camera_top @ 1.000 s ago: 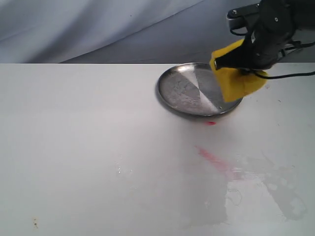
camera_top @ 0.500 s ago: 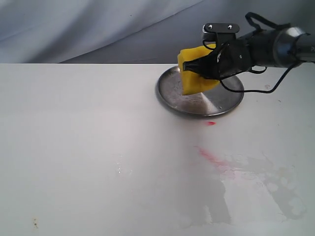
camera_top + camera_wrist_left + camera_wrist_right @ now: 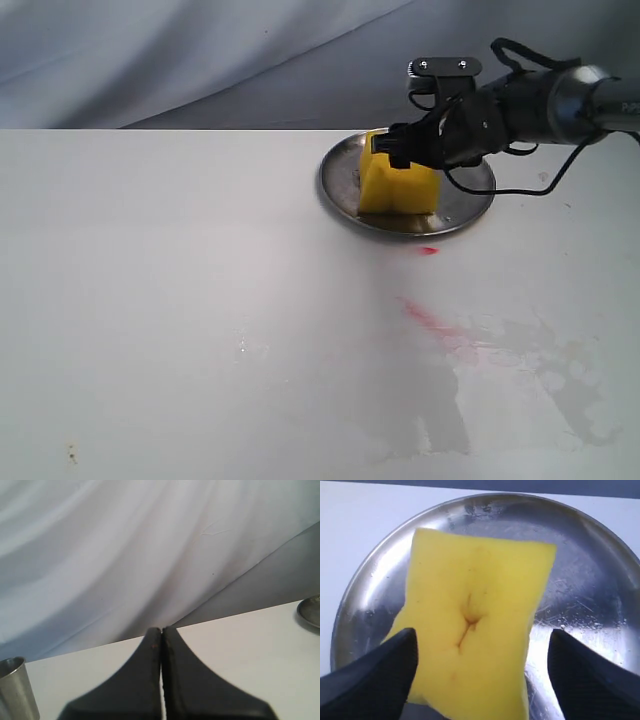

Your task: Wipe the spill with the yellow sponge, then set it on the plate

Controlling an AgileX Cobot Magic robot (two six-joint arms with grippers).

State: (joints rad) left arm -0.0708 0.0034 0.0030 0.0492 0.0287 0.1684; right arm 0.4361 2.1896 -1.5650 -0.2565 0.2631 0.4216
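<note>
The yellow sponge [image 3: 397, 188] [image 3: 475, 625] stands on the silvery plate [image 3: 468, 196] [image 3: 590, 580], in its left half, one face creased in the middle. My right gripper [image 3: 392, 150] [image 3: 482, 635] hovers just over the sponge and is open. Its two dark fingers are spread wide to either side of the foam, one of them well apart from it. My left gripper [image 3: 161, 630] is shut with nothing in it and does not show in the exterior view. No rounded amber spill shows on the table.
A tiny red dot [image 3: 428, 250] lies just in front of the plate. A pink-red streak [image 3: 430, 322] and a wet sheen [image 3: 540, 380] mark the table's near right. A metal cup [image 3: 15, 685] stands near the left gripper. A grey cloth backs the table.
The right gripper carried the sponge leftward over the plate, lowered it onto the plate and opened. The sponge now rests there, released.
</note>
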